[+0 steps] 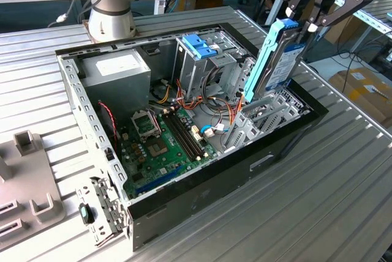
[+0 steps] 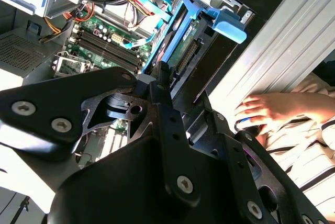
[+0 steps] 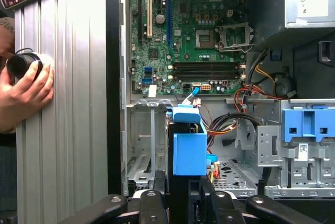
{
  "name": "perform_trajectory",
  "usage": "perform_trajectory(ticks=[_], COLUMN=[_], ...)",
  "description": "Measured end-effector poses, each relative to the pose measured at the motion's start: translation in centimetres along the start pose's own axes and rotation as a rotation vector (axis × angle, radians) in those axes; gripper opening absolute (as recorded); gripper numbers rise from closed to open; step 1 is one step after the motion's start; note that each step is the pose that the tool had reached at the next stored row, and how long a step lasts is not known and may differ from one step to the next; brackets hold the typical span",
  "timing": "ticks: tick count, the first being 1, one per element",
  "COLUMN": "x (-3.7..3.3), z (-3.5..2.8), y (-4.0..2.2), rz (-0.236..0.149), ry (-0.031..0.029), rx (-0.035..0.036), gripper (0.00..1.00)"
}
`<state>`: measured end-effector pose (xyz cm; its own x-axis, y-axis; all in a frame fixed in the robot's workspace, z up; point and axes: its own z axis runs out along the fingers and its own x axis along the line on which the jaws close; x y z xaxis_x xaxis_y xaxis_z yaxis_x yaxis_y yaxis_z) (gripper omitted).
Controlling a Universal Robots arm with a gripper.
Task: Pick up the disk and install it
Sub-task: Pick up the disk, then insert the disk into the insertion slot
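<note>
Black gripper clamped shut on flat grey disk, light-blue plastic rails, standing tilted over open computer case.

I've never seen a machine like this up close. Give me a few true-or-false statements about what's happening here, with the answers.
1. The fingers of the gripper clamp the disk by its upper end, holding it upright. True.
2. The disk lies flat on the table outside the computer case. False: the gripper holds it over the open computer case.
3. A green motherboard is exposed inside the case. True.
4. A person's hand rests on the motherboard. False: the hand rests on the ribbed metal table, outside the case.
5. The rails framing the disk are red. False: they are light blue.
</note>
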<state>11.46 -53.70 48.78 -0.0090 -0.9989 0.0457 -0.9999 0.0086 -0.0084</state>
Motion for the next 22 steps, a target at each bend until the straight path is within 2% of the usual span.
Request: perform_trajectory(ticks=[10, 17, 19, 22], x=[0.00, 0.88, 0.97, 1.00], z=[0.17, 0.27, 0.46, 1.13], y=[0.00, -0.01, -0.01, 0.00], rz=[0.000, 0.000, 0.000, 0.000], ry=[0.0000, 0.0001, -0.0003, 0.0000], rx=[0.0000, 0.0000, 0.0000, 0.0000], gripper=[0.35, 0.35, 0.35, 0.35])
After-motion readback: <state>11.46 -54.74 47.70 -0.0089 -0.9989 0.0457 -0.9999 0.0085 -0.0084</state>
